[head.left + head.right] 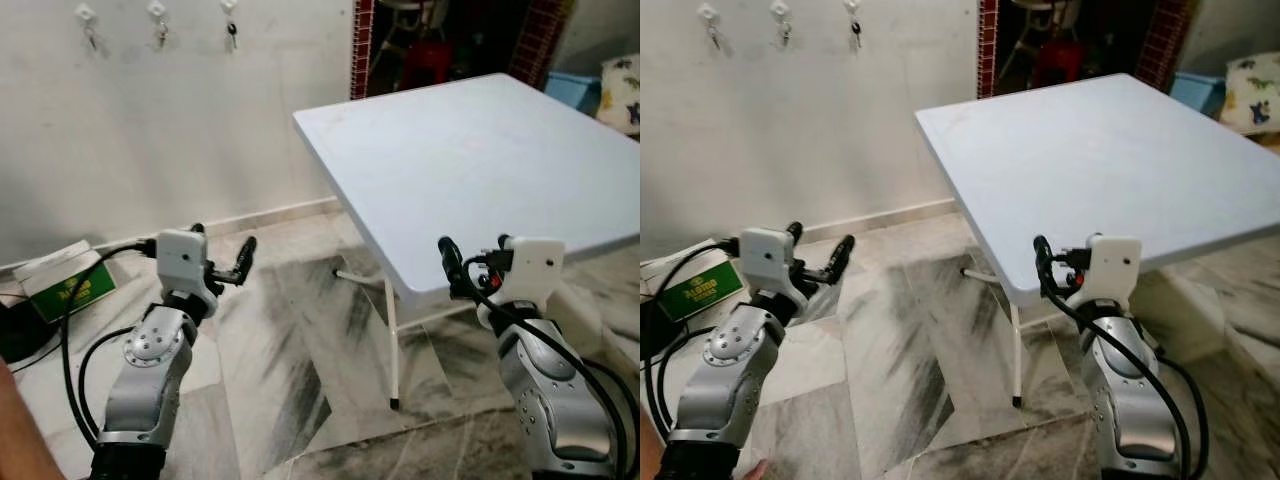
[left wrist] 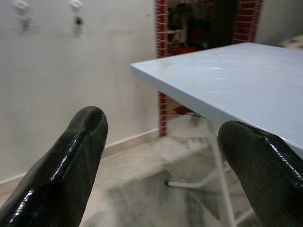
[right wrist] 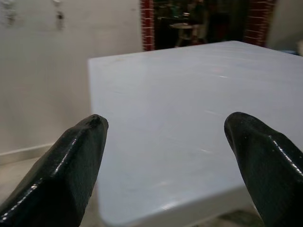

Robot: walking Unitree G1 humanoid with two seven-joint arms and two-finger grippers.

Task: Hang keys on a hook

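Left gripper (image 1: 243,262) is held up at about table height, fingers (image 2: 71,161) spread wide w/ nothing between them, aimed toward the wall (image 1: 180,140) and the near corner of the table (image 1: 470,170). Right gripper (image 1: 452,262) is raised just at the table's near edge, fingers (image 3: 66,165) also wide apart and empty, looking across the pale tabletop.

Progress: judging from these pics, the job looks done or nearly so. Neither gripper carries anything, the tabletop is bare, and keys already hang on the wall. Three small white hooks (image 1: 157,12) sit in a row high on the wall, well apart from both arms, each w/ something dangling. If more keys need hanging, I can't see where they'd come from.

Keys (image 1: 232,38): small, dark, hanging straight down just below each hook; the right-hand one looks to have a dark head. Too small to tell rings or how many per hook. In the left wrist view they're blurred smudges.

Beyond: marble-look floor (image 1: 290,380), a green and white box (image 1: 65,282) by the skirting, black cables beside it.
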